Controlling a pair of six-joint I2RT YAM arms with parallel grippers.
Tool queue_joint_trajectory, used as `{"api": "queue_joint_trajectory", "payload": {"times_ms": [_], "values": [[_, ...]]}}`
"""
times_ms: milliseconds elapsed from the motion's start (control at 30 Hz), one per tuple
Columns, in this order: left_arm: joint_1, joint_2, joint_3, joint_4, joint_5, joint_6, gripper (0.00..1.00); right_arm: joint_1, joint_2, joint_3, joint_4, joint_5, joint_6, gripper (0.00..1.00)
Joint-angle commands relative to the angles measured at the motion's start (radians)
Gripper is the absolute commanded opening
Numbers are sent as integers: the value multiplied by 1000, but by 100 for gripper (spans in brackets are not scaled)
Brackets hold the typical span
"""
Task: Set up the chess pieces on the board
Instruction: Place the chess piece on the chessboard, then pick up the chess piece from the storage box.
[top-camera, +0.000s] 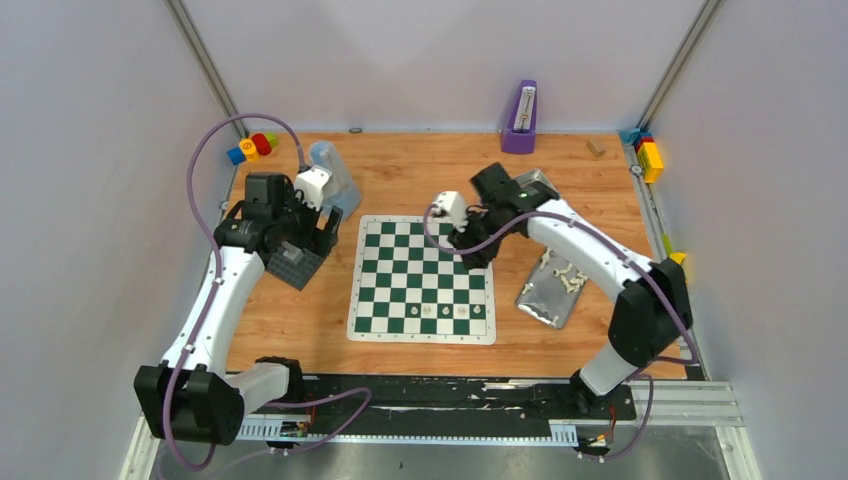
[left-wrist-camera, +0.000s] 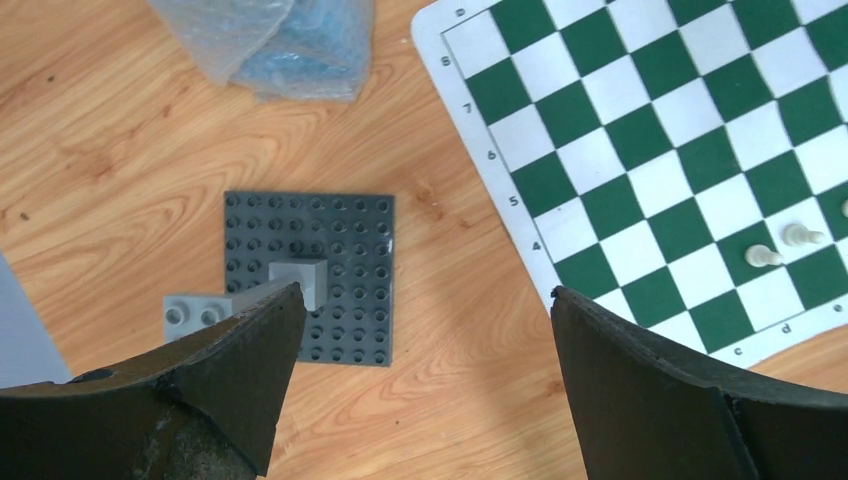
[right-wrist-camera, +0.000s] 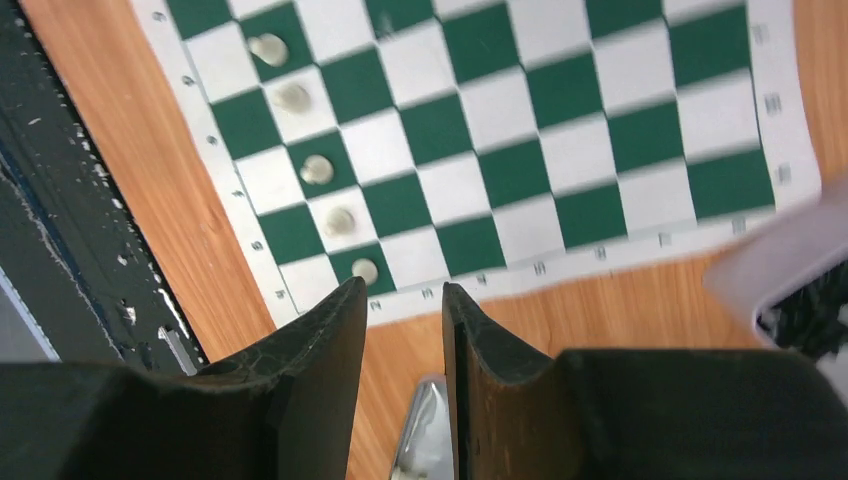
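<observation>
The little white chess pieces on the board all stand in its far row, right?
No. The chess pieces stand on the near side of the board, in the second row from its near edge, not the far row. The top external view shows it.

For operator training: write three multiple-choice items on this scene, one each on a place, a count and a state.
1. The loose chess pieces lie where? A left of the board; B on the silver foil right of it; C beyond its far edge.
2. How many pieces stand on the board? A two; B five; C nine.
3. The left fingers are: A wide open, empty; B shut on a piece; C shut on the foil.
Key: B, they show on the foil; B, the right wrist view shows five along one edge; A, a wide gap parts them.
</observation>
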Motion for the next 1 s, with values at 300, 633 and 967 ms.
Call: {"api": "queue_joint_trajectory", "payload": {"times_ms": [300,633,967], "values": [[10,0,-25,-11,324,53,100,-661,-293,-410,195,-15,99,35],[10,-3,-42,-14,350,63,100,-773,-194,-500,268,75,66,32],[10,-5,-42,-15,350,65,100,-772,-135,-528,293,145,34,32]]}}
